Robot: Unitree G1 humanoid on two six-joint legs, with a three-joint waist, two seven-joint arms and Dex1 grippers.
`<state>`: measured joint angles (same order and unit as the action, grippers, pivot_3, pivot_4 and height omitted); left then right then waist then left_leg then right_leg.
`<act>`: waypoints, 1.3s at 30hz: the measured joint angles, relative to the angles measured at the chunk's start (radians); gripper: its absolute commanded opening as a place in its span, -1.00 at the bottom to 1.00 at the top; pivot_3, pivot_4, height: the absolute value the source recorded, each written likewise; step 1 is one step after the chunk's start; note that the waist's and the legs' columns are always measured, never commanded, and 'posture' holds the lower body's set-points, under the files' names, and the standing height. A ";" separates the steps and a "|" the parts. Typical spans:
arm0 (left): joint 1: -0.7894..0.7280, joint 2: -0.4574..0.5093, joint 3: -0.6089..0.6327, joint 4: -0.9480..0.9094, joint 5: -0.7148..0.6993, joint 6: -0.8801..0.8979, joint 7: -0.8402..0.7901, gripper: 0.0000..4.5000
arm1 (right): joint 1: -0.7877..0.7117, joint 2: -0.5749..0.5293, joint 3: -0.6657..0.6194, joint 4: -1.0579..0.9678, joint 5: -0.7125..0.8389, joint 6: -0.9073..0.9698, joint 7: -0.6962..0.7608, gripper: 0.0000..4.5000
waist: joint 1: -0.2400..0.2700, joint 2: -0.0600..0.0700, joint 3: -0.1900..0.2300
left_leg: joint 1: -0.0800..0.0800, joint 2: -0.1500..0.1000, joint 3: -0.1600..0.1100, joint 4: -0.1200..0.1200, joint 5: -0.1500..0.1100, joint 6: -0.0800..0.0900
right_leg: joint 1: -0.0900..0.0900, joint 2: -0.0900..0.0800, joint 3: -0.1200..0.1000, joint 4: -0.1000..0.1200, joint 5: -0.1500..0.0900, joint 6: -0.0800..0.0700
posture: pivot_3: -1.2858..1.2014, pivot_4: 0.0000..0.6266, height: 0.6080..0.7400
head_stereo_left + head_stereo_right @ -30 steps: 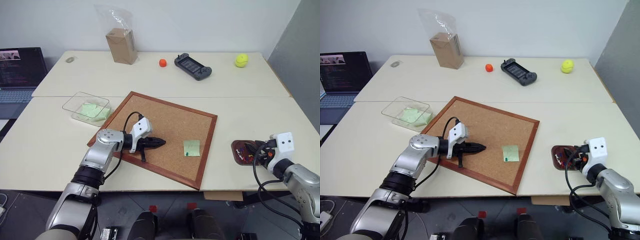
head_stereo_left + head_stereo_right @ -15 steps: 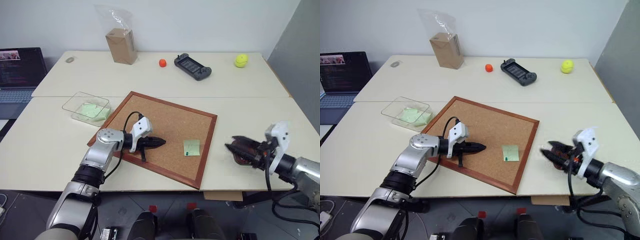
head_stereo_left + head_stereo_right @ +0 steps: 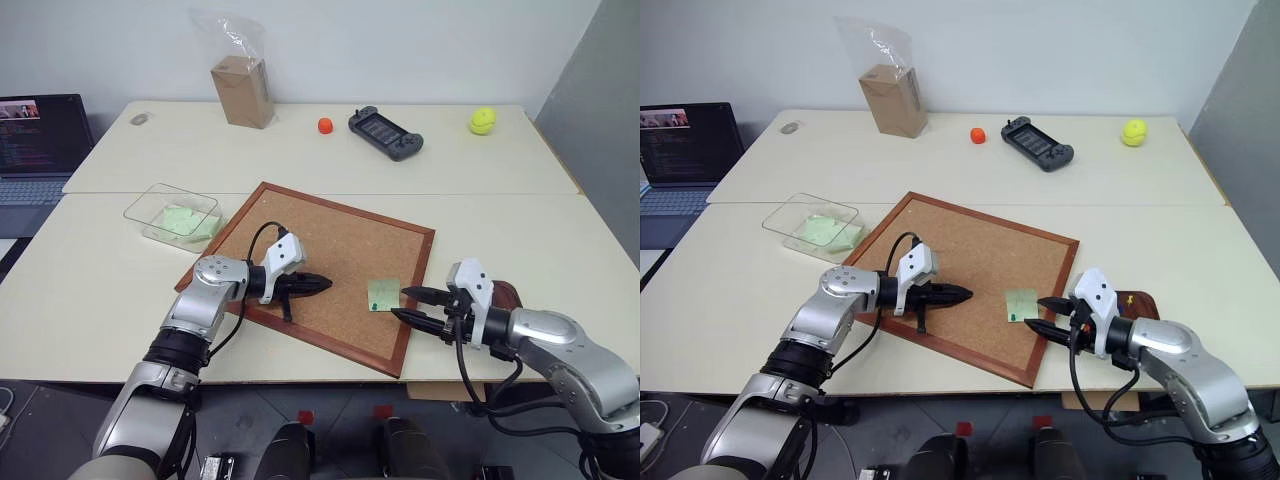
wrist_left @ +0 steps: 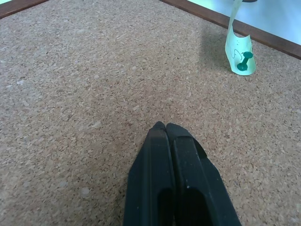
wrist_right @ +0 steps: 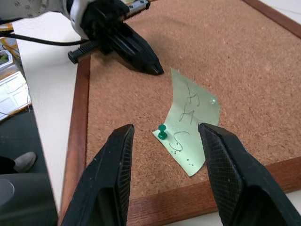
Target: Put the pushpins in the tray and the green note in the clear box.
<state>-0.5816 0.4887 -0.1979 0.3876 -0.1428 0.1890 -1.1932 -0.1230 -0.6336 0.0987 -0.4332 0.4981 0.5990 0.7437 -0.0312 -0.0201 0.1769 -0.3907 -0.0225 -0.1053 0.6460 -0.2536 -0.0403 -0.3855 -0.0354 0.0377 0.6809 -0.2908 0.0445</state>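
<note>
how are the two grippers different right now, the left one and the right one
The left gripper is shut, its fingers pressed together, while the right gripper is open and holds nothing. The left gripper rests over bare corkboard, apart from the green note; the right gripper sits at the board's edge, with the note's green pushpin ahead of its fingertips. Both have black fingers and point toward the note.

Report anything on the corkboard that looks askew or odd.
The green note is held by one green pushpin at a corner; its free end curls up off the corkboard and sits crooked to the frame. Nothing else stands out.
</note>
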 measured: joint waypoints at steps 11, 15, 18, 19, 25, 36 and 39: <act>0.006 0.010 0.000 -0.011 0.000 0.001 0.001 -1.00 | -0.096 0.081 0.122 0.148 -0.087 -0.087 0.062 0.02 | -0.003 0.000 0.000 | 0.000 0.000 0.000 0.000 0.000 0.000 | 0.000 0.001 0.000 0.000 0.000 0.000 | 0.03 -0.52 1.00; 0.007 0.012 0.000 -0.014 0.000 0.001 0.002 -1.00 | -0.136 0.114 0.149 0.236 -0.127 -0.118 0.071 0.02 | -0.004 0.000 0.000 | 0.000 0.000 0.000 0.000 0.000 0.000 | -0.001 0.001 0.000 0.001 0.000 0.000 | 0.03 -0.52 1.00; 0.007 0.013 0.000 -0.015 0.000 0.001 0.001 -1.00 | -0.150 0.134 0.162 0.280 -0.148 -0.148 0.087 0.02 | -0.003 0.000 0.000 | 0.000 0.000 0.000 0.000 0.000 0.000 | -0.001 0.001 0.000 0.001 0.000 0.000 | 0.03 -0.52 1.00; 0.007 0.013 0.000 -0.016 0.000 0.001 0.002 -1.00 | -0.154 0.137 0.163 0.293 -0.160 -0.156 0.091 0.02 | -0.003 0.000 0.000 | 0.000 0.000 0.000 0.000 0.000 0.000 | -0.001 0.001 0.000 0.001 0.000 0.000 | 0.03 -0.52 1.00; 0.011 0.015 0.000 -0.021 0.000 0.001 0.003 -1.00 | -0.174 0.158 0.169 0.343 -0.194 -0.192 0.110 0.02 | -0.004 0.000 0.000 | 0.000 0.000 0.000 0.000 0.000 0.000 | -0.001 0.001 0.000 0.001 0.000 0.000 | 0.03 -0.52 1.00; 0.019 0.016 0.001 -0.030 -0.001 0.000 0.005 -1.00 | -0.181 0.177 0.176 0.370 -0.213 -0.224 0.150 -0.40 | -0.004 0.000 0.000 | 0.000 0.000 0.000 0.000 0.000 0.000 | -0.001 0.001 0.000 0.001 0.000 0.000 | 0.03 -0.52 1.00; 0.020 0.016 0.001 -0.031 -0.001 0.000 0.005 -1.00 | -0.181 0.181 0.177 0.373 -0.216 -0.230 0.152 -0.64 | -0.004 0.000 0.000 | 0.000 0.000 0.000 0.000 0.000 0.000 | -0.001 0.001 0.001 0.001 0.000 0.000 | 0.03 -0.52 1.00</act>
<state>-0.5618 0.5045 -0.1969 0.3571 -0.1437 0.1888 -1.1884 -0.3041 -0.4525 0.2754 -0.0598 0.2821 0.3689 0.8959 -0.0356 -0.0201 0.1768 -0.3903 -0.0224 -0.1050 0.6457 -0.2536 -0.0404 -0.3867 -0.0344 0.0382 0.6816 -0.2907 0.0443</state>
